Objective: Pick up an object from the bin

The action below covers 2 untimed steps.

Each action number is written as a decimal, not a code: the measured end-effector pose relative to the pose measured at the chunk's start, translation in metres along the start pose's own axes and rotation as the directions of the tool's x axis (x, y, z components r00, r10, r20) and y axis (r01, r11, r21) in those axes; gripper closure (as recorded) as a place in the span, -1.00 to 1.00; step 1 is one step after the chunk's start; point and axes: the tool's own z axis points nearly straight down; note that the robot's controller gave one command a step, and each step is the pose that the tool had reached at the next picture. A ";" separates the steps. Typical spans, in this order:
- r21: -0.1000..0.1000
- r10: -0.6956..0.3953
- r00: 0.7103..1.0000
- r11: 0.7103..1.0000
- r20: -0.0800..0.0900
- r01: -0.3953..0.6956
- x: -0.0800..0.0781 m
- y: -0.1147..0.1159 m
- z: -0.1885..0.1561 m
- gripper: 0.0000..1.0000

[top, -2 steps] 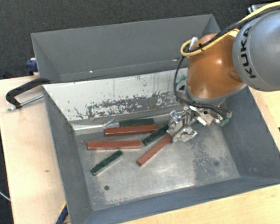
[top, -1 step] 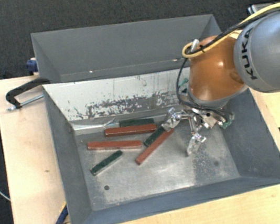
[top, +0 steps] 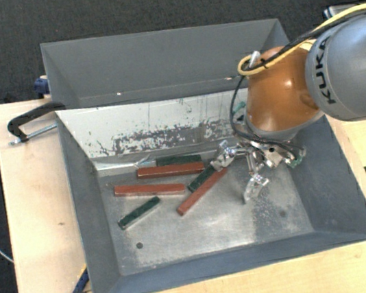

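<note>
A: Gripper point(top: 252, 179) state?
B: Can't tell whether it's open or closed, because the metal parts under the orange cover point(top: 275, 95) run together. Nothing is visibly gripped. It hangs low over bare floor of the bin point(top: 90, 213), right of centre of the frame.
A: Nearest thing?
B: The slanted red-brown stick point(top: 202, 192), mid-bin. Its upper-right end lies just beside the gripper, on the gripper's left. Likely the pick, but that's my judgement only.
A: Axis?
B: It lies flat. The long axis runs diagonally, lower left to upper right of the frame, and the upper-right end points at the gripper.
A: Risks?
B: A short dark green stick point(top: 202, 178) touches or overlaps it on the upper side, near that same end. Closing there could catch both, or nudge the green one and swing the red one. A grab at the end, not mid-length, could let the stick tip and slip on the lift. Closing along the axis would only push it.
A: Others?
B: A level red-brown stick point(top: 170, 170) upper left and a green stick point(top: 138, 212) lower left, both apart from the gripper.
</note>
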 end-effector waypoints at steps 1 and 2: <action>0.019 0.011 1.000 1.000 0.025 -0.011 -0.046 0.023 -0.006 1.00; 0.019 0.011 1.000 1.000 0.025 -0.011 -0.046 0.023 -0.006 1.00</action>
